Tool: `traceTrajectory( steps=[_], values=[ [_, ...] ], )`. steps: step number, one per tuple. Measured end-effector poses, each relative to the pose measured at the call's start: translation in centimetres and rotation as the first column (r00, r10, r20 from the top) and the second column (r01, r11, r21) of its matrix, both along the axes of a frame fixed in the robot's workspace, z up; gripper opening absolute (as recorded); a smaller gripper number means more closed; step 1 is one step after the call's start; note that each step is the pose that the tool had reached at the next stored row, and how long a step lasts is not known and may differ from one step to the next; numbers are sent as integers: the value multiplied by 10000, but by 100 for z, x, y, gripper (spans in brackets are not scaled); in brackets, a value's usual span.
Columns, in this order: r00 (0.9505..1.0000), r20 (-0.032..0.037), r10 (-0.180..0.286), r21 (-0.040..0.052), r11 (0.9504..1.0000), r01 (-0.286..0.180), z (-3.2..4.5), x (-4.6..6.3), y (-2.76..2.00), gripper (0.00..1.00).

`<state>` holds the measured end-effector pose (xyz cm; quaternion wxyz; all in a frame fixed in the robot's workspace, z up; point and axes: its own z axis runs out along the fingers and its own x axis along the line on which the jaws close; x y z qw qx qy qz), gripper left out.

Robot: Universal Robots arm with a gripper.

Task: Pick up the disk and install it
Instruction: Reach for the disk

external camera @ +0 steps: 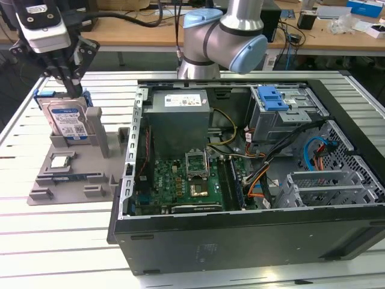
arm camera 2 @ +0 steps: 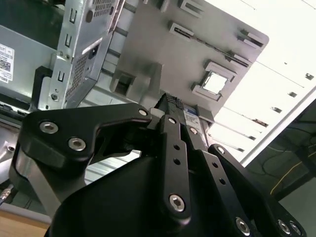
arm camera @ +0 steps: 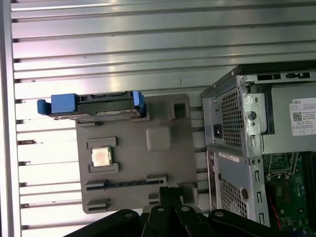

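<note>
The disk [external camera: 66, 120], a silver drive with a blue-and-white label and blue side rails, stands on edge and leans back in a slot of a grey tray [external camera: 72, 180]. It sits off to the side of the gripper [external camera: 73, 90], whose tip is above the tray and not yet at the disk's upper edge. Whether the gripper is open or closed cannot be told, but it does not have hold of the disk. In the first wrist view the disk [arm camera: 96, 106] shows edge-on at the tray's far side. A small square chip [arm camera: 101, 156] lies flat on the tray, nearer the gripper.

The open computer case [external camera: 240, 241] lies on its side on the slatted table [external camera: 54, 241], just beside the tray. Inside it, well apart from the gripper, is a metal bay with a blue clip [external camera: 271, 96].

This looks like the pick-up step, with the disk not yet lifted. A firm grip would likely call for squeezing the disk's flat faces squarely and lifting it straight out of the slot.
</note>
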<state>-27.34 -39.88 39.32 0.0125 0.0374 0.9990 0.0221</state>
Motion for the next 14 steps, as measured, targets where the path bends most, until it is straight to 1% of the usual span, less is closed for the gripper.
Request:
traceTrajectory(
  steps=[5, 8, 14],
  values=[
    [10000, 1, 0, 1, 10000, 0, -1, -143, 1, 10],
    [10000, -1, -1, 0, 10000, 1, 0, -253, 3, 10],
    [10000, 0, 0, 0, 10000, 0, -1, -378, 4, 10]
  ],
)
